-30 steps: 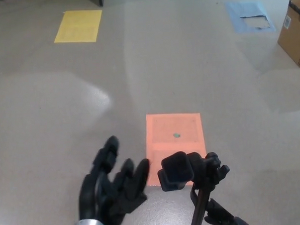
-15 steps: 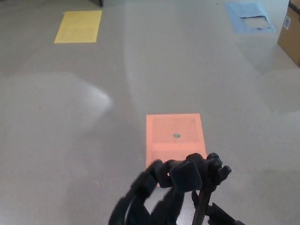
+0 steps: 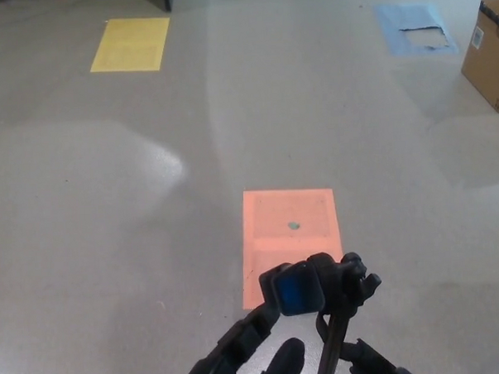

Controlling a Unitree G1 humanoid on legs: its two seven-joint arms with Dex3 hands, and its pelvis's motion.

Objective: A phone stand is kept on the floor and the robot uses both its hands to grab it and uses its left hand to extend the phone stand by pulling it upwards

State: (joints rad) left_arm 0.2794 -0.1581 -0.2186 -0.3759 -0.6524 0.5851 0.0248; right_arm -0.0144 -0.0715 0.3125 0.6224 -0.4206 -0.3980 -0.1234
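Standing on the floor (image 3: 109,201) at the bottom centre of the head view, the phone stand (image 3: 331,316) shows its black clamp head over the lower edge of the orange sheet (image 3: 290,227), with its pole running down out of the picture. The left hand (image 3: 249,357) rises from the lower edge just to the left of the pole; its fingers (image 3: 240,341) are spread and reach up toward the clamp head, ending just under it, and they do not appear closed around any part of the stand. The right hand is hard to make out: a dark shape beside the pole at the bottom edge may belong to it or to the stand, so whether it is holding anything cannot be told. As a judgement, the task is at the approach stage: the left hand's grip is not yet made, the right hand's cannot be judged, and the upward pull that extends the stand is still to come. Compared with half a second earlier, the left hand has dropped lower and its fingers no longer cover the clamp head, which now shows a bluish face; compared with one second earlier, the hand has shifted from well left of the stand to just beside it. A yellow sheet (image 3: 130,43), a blue sheet (image 3: 415,26) and a cardboard box (image 3: 488,54) lie well apart at the far side.
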